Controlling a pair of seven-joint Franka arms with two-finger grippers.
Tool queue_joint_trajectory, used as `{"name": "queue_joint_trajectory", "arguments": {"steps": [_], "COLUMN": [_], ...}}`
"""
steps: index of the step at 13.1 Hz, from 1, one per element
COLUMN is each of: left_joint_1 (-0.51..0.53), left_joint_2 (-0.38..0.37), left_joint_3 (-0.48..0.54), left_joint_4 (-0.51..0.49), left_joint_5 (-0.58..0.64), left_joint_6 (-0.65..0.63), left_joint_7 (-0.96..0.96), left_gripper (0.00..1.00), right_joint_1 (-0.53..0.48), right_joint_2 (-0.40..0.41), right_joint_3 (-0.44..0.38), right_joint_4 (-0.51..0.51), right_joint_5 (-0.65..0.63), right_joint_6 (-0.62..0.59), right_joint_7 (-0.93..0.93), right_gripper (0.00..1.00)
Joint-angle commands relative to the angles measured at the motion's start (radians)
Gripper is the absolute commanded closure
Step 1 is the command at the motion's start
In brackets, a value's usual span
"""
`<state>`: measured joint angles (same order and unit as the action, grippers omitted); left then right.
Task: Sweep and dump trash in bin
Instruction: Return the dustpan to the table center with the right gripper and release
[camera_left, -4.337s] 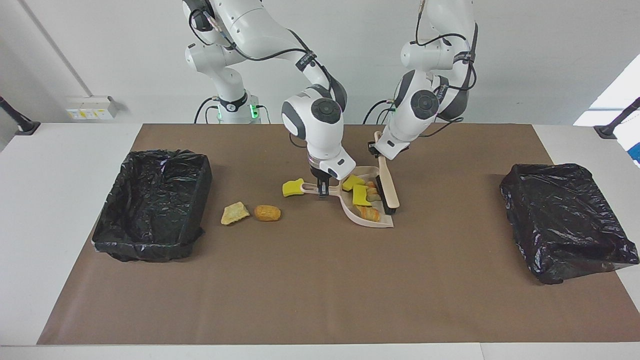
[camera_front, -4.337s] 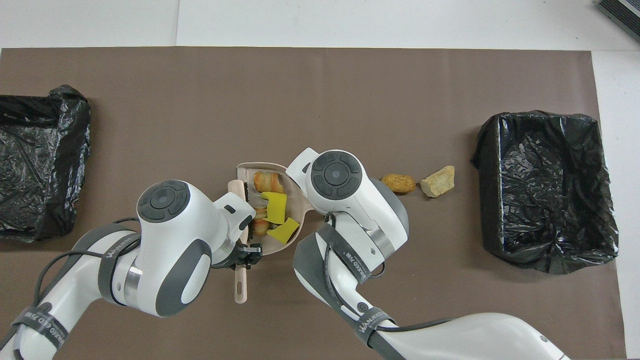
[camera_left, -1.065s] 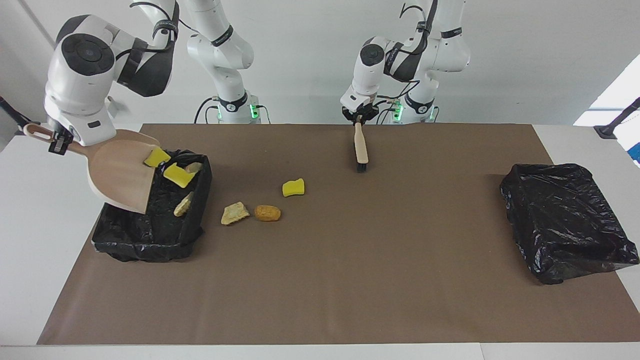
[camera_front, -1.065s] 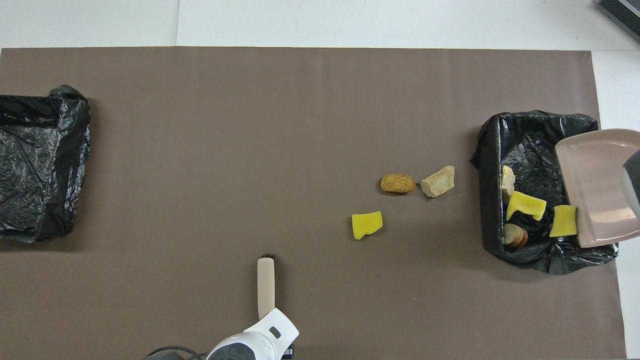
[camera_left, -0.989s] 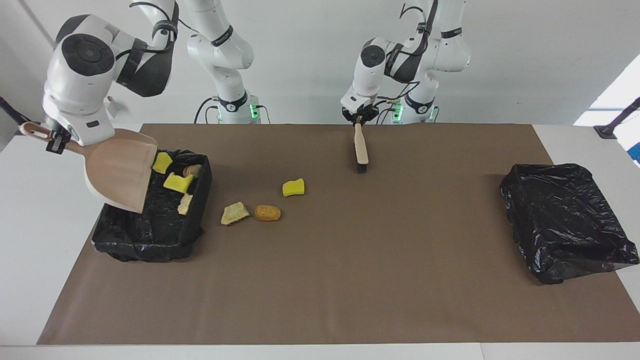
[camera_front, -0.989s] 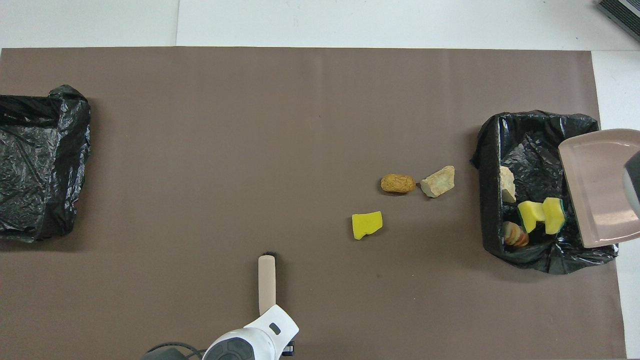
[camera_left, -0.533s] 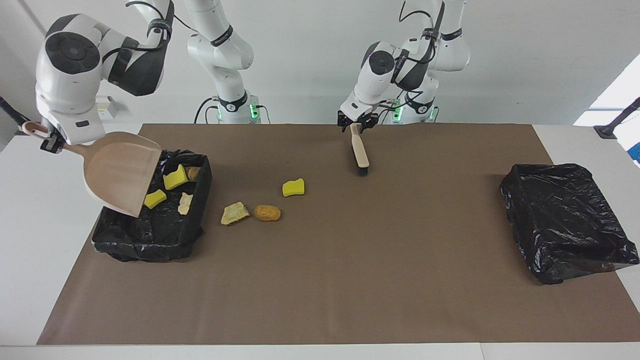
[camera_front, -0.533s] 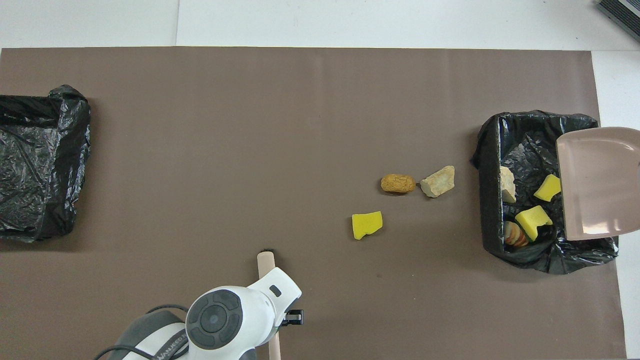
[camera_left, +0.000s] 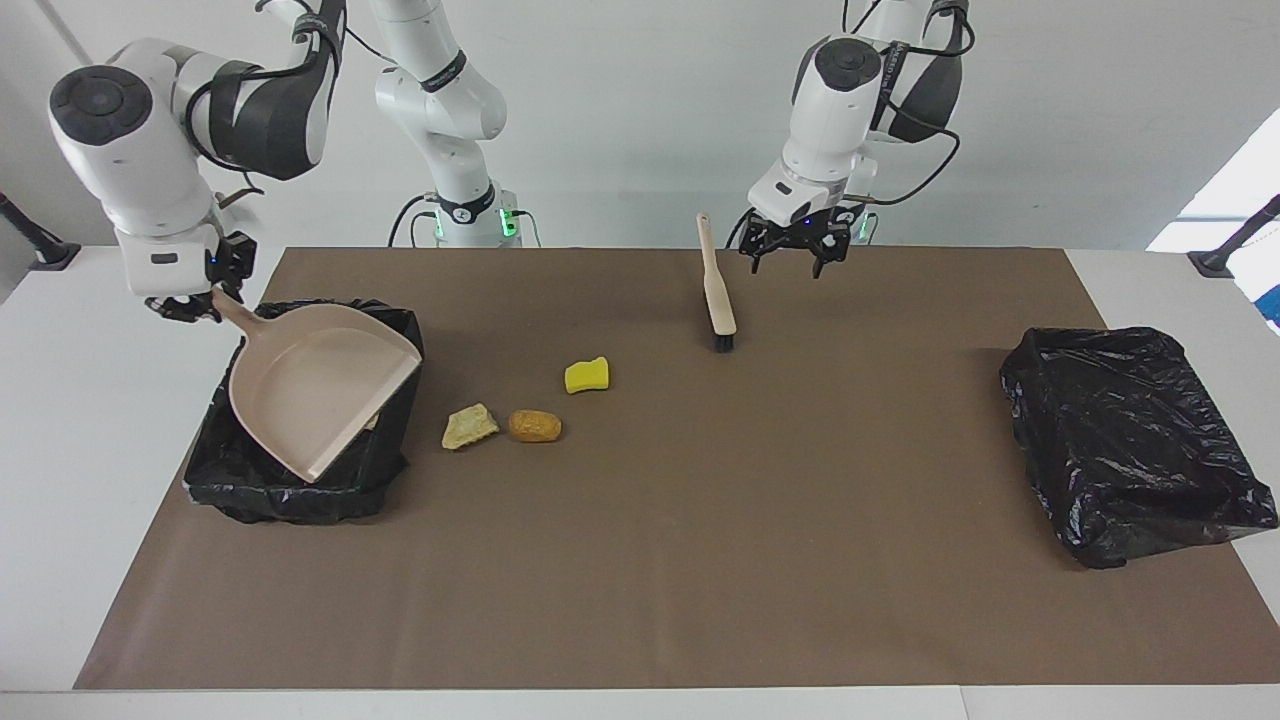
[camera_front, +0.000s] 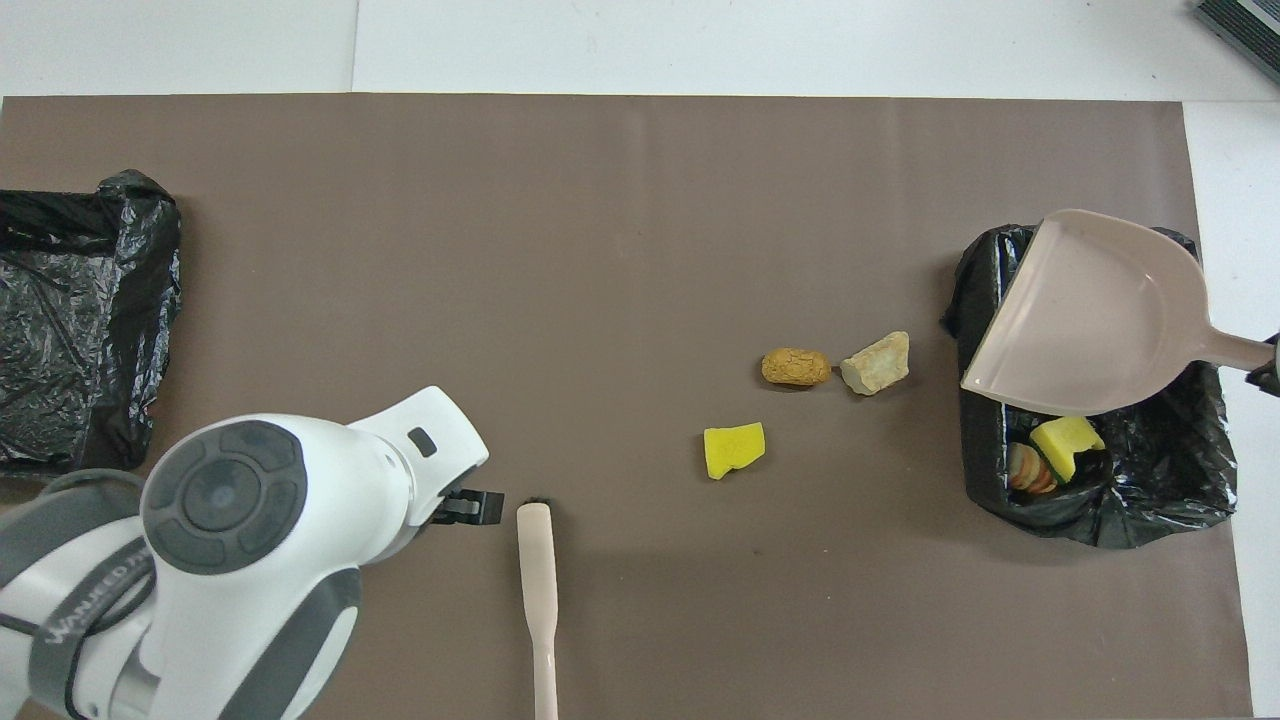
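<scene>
Three scraps lie loose on the mat, others sit in the bin

Three pieces of trash lie on the brown mat (camera_left: 640, 560) that covers the tabletop (camera_left: 60, 480): a yellow sponge chunk (camera_left: 586, 375), a brown nugget (camera_left: 534, 426) and a tan wedge (camera_left: 469, 426). Nugget and wedge sit just beside each other; seen from overhead, the sponge chunk is at about seven o'clock from the nugget, nearer to the robots. More trash is inside the black-lined bin (camera_front: 1150, 500) at the right arm's end of the tabletop: overhead, a yellow sponge piece (camera_front: 1066, 440) and an orange-striped piece (camera_front: 1024, 468) show at its nearer-to-robots end.

The right tool (camera_left: 185, 305) is closed on the handle of the beige dustpan (camera_left: 320, 385), which hangs tilted over that bin, covering much of its opening.

The left tool (camera_left: 795, 250) is up in the air over the mat, its fingers spread wide and holding nothing. The brush (camera_left: 716, 295) lies on the mat just beside it, apart from it, bristle end pointing away from the robots.

A second black-lined bin (camera_left: 1130, 440) sits at the left arm's end of the tabletop.
</scene>
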<state>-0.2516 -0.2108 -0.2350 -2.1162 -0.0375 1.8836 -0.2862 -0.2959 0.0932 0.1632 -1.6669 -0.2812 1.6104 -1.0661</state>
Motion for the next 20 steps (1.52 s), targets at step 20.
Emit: {"name": "queue_joint_trajectory", "arguments": {"steps": [20], "left_joint_1": [0.207], "left_joint_2": [0.195], "left_joint_3": [0.177], "left_joint_4": [0.618], "left_joint_5": [0.042], "left_joint_6": [-0.413], "left_joint_7": [0.340], "left_gripper": [0.00], "right_joint_1": [0.793], "right_joint_2": [0.440], "right_joint_3": [0.009], "right_joint_4": [0.156], "right_joint_5": [0.143], "right_joint_6": [0.483], "right_joint_7": [1.731], "right_gripper": [1.00]}}
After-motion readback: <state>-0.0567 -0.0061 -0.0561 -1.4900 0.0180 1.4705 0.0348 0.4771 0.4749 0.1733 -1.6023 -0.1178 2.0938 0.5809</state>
